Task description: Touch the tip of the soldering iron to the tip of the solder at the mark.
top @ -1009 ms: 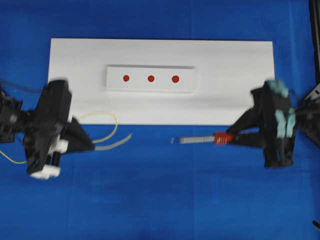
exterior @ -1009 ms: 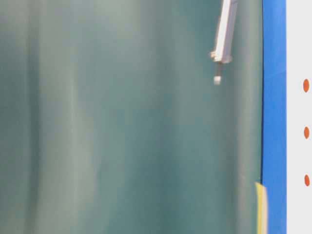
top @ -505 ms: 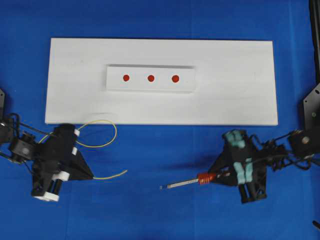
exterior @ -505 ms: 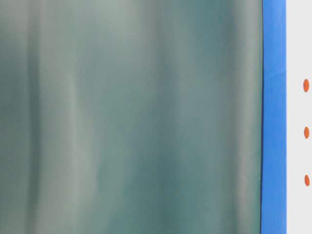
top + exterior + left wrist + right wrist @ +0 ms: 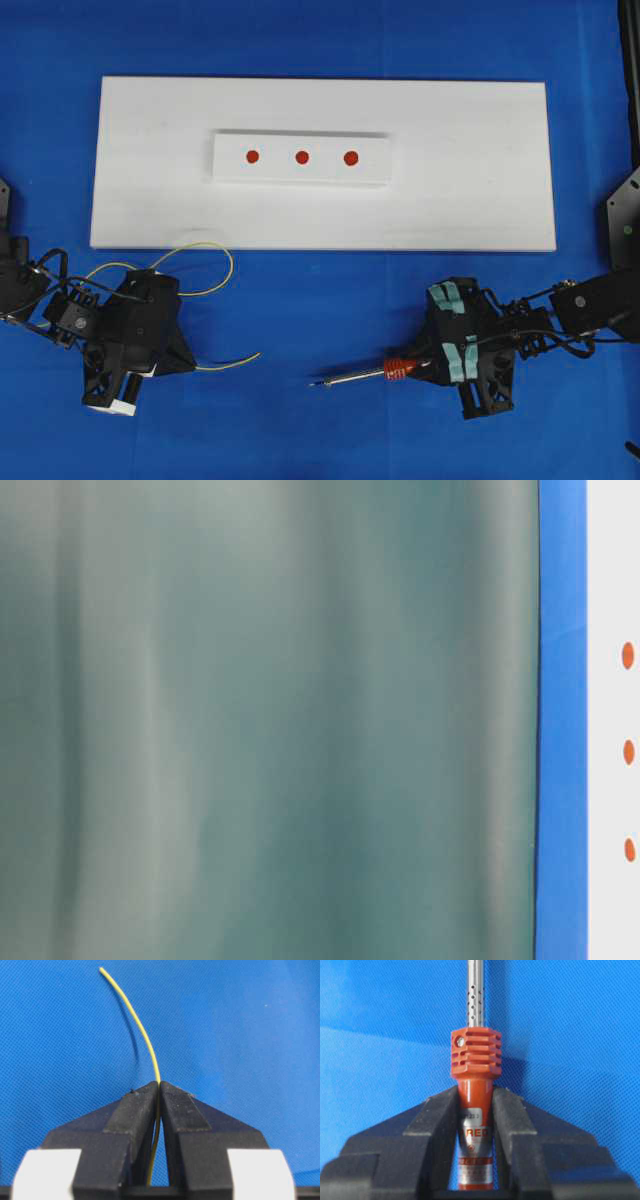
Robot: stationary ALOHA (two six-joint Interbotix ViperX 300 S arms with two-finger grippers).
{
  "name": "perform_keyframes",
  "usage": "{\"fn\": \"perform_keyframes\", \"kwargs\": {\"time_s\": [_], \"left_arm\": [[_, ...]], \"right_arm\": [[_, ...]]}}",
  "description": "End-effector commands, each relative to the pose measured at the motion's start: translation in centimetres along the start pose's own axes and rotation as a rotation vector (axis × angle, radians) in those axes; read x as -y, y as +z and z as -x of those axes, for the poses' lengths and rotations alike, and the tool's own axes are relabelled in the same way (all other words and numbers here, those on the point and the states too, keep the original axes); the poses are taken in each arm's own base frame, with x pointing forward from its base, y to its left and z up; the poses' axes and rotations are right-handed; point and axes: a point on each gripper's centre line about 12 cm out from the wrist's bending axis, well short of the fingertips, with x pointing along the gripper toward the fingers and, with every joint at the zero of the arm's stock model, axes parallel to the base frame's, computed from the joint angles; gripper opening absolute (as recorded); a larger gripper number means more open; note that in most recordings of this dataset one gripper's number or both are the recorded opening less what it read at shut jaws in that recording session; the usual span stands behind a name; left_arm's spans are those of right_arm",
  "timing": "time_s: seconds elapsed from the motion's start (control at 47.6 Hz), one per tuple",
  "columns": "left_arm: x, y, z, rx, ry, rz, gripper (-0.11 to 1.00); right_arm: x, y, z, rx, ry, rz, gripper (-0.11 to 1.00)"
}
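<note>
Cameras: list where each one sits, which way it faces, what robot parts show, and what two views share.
Overhead: above, looking straight down at white board, blue cloth, both arms.
Table-level: low, mostly blurred green; only the board's edge and red dots show, no robot.
Left wrist: on the left end effector, facing along its fingers, pinching the solder.
Right wrist: on the right end effector, gripping the iron.
Shared: overhead also shows the solder and iron.
</note>
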Motion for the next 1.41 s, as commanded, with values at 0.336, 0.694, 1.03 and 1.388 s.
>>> {"fn": "perform_keyframes", "kwargs": {"time_s": [0.336, 0.694, 1.03, 1.388], "left_arm": [[0.9, 4.1, 3.8, 0.071, -0.01, -0.022, 0.82], [-2.9, 8.1, 11.2, 0.209, 0.121, -0.091, 0.78], [-8.7, 8.4, 18.4, 0.406, 0.375, -0.099, 0.77], [-9.3, 4.8, 21.2, 0.475, 0.457, -0.113, 0.77]], "right_arm": [[-0.6, 4.8, 4.1, 0.086, 0.021, 0.006, 0.84], [3.4, 10.2, 13.5, 0.259, -0.09, 0.071, 0.8], [7.3, 10.9, 21.9, 0.463, -0.277, 0.118, 0.8], [8.7, 6.9, 23.6, 0.504, -0.341, 0.123, 0.79]]}}
